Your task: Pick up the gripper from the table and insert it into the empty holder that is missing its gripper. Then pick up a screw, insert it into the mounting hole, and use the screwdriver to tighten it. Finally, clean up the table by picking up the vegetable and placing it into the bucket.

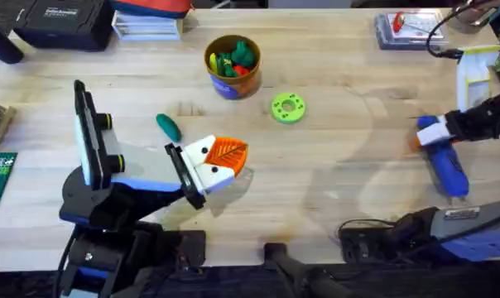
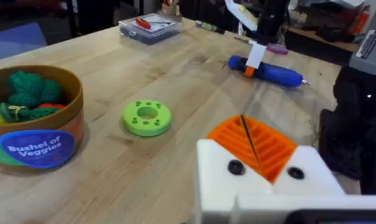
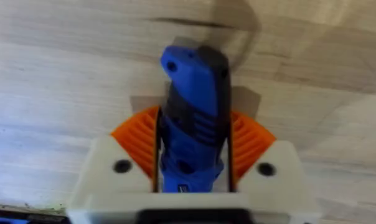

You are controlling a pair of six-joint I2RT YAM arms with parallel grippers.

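Screwdriver [image 3: 194, 118] sits clamped in my right end effector [image 3: 194, 162], its blue barrel squeezed between the two orange ribbed pads [image 3: 138, 140] and resting on the table [image 1: 333, 165] at the far right, near the edge. My hold is at one end of the barrel; from the left wrist view, the narrow tip points away from that hold. I judge the tool to be rigid, smooth plastic and somewhat heavy for its size, so it may slide or pivot in the pads. A hold nearer the middle of the thick barrel would likely carry it more steadily.

My left end effector [image 1: 221, 161] hovers near the table's centre with its white fingers and orange pads pressed together, holding nothing that I can see. Just beside it lies the vegetable [image 1: 168, 127], dark green and small. It looks light and probably a little soft, best pinched across its middle. Beyond it stands the bucket [image 1: 233, 66], yellow-rimmed and already holding green and red toy produce. A flat green disc [image 1: 288, 108] with holes lies between the bucket and the screwdriver, well apart from both.
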